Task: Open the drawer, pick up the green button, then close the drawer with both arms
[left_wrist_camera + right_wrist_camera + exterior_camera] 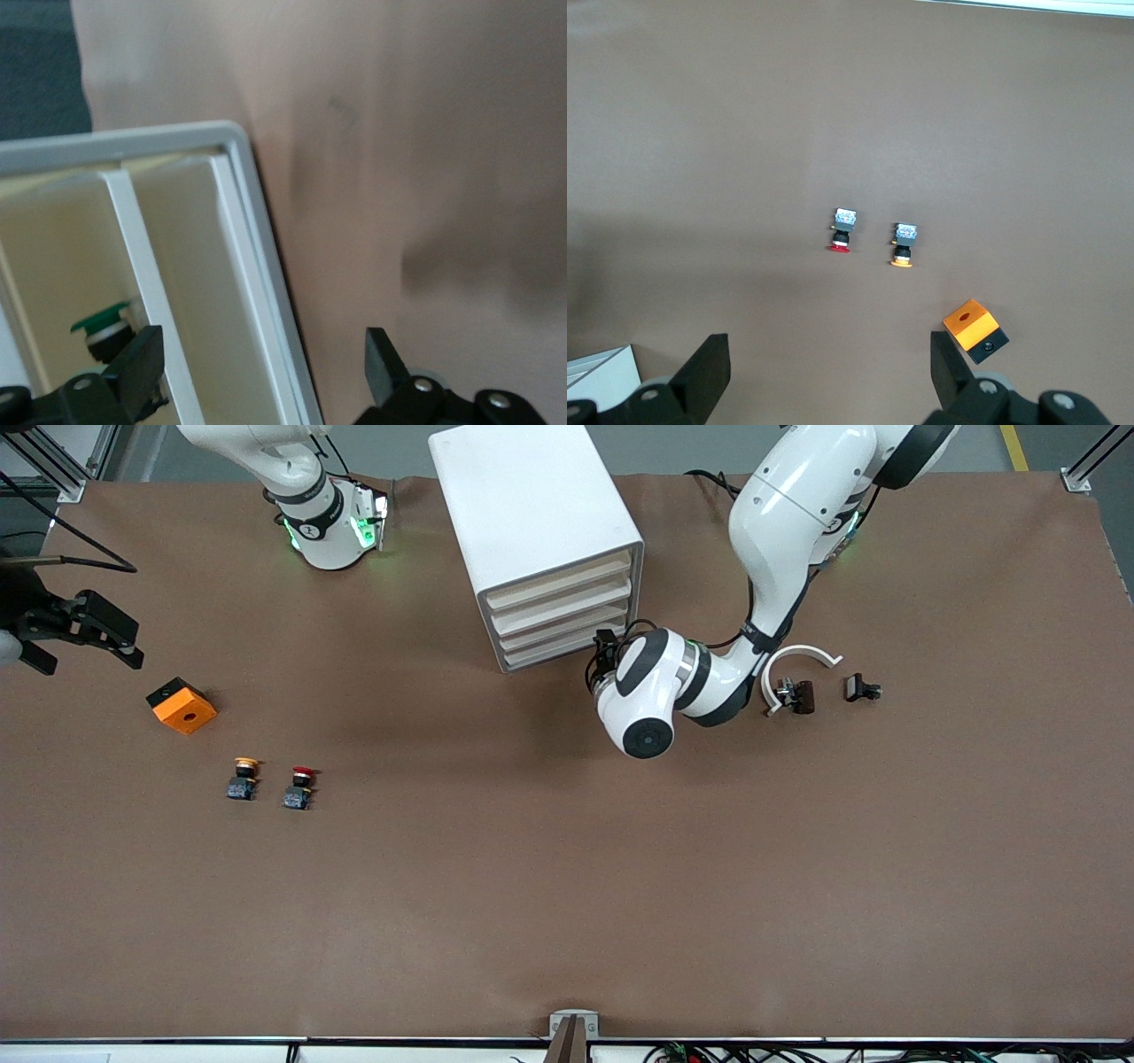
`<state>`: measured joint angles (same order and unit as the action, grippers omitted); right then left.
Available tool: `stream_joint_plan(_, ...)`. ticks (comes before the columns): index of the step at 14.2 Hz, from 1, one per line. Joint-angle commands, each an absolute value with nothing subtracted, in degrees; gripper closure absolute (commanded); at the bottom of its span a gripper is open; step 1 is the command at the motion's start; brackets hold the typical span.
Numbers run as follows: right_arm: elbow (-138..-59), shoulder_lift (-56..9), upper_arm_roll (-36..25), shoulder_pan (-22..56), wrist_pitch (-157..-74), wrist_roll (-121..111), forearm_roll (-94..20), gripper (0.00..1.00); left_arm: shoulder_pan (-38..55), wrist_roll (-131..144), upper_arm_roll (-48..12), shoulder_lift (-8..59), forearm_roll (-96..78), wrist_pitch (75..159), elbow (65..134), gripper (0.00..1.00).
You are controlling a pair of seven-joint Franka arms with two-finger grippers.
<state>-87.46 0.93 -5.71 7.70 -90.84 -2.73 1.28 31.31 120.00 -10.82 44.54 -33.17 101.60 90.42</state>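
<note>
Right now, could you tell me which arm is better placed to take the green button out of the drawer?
Probably the left. Its hand hangs open at the drawer, the green button beside one finger. The right hand waits near the orange block.

In the front view the left gripper (606,657) is mostly hidden under its own wrist beside the cabinet (540,540). The left wrist view blurs; there the green-capped button (104,329) sits half hidden by a finger (133,363), and the drawer (177,292) is cut off.
</note>
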Motion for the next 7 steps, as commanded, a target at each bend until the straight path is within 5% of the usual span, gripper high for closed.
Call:
stream_joint_plan(1, -85.8, 0.2, -5.9, 7.9, -90.3, -2.0, 1.4, 0.0, 31.2, 121.1, -10.7, 46.4, -39.0, 100.8, 89.9, 0.0)
stream_joint_plan(7, -85.9, 0.2, -5.9, 9.1, -90.2, -1.7, 1.7, 0.0, 30.8, 122.9, -10.5, 47.3, -46.2, 100.5, 90.3, 0.0)
